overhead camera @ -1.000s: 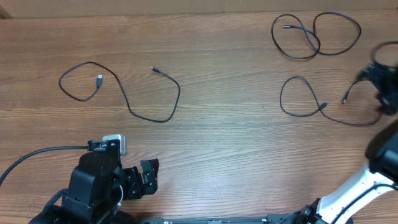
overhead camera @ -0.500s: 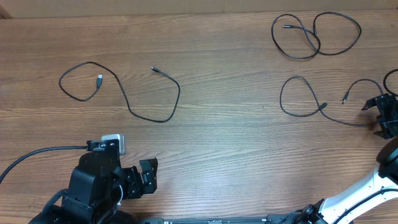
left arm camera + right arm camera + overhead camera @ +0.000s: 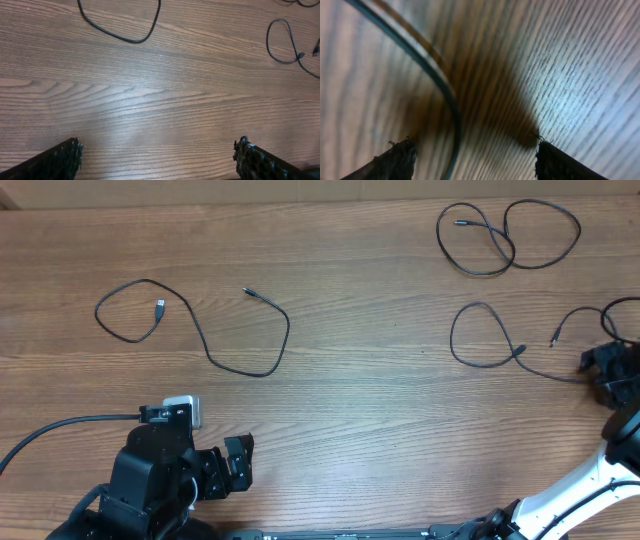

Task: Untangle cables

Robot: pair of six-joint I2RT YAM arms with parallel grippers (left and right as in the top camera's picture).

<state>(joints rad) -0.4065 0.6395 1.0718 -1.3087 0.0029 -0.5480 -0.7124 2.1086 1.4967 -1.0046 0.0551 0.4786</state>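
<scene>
3 cables on the wooden tabletop (image 3: 380, 410), all separate, none touching each other. All are thin, black, round cords lying flat.

- left cable (image 3: 288, 330): left half of the top. One open loop, then an open S-bend. Its silvery plug (image 3: 160, 307) sits inside the loop.
- corner cable (image 3: 508, 245): far right corner, two loops crossing like a figure eight.
- right cable (image 3: 518, 352): below the corner one. One loop, then a tail running out to the right edge.

2 grippers, both with black textured fingers.

- left gripper (image 3: 238, 465): near edge, left side. Jaws fully spread, nothing in them. Well apart from every cable.
- right gripper (image 3: 598, 370): at the right edge, down over the right cable's tail. Jaws apart, no clamp visible.

View differences:

- Overhead is the only view with all three cables nearly whole.
- Left wrist shows bare wood grain between its fingers (image 3: 65, 157). The left cable's bottom bend and the right cable's loop sit along the top of the frame.
- Right wrist is a blurred close-up. One strand curves across the grain between the fingertips, nearer the left one. The strand is on the wood and casts a shadow. Can't tell if it touches that finger.
</scene>
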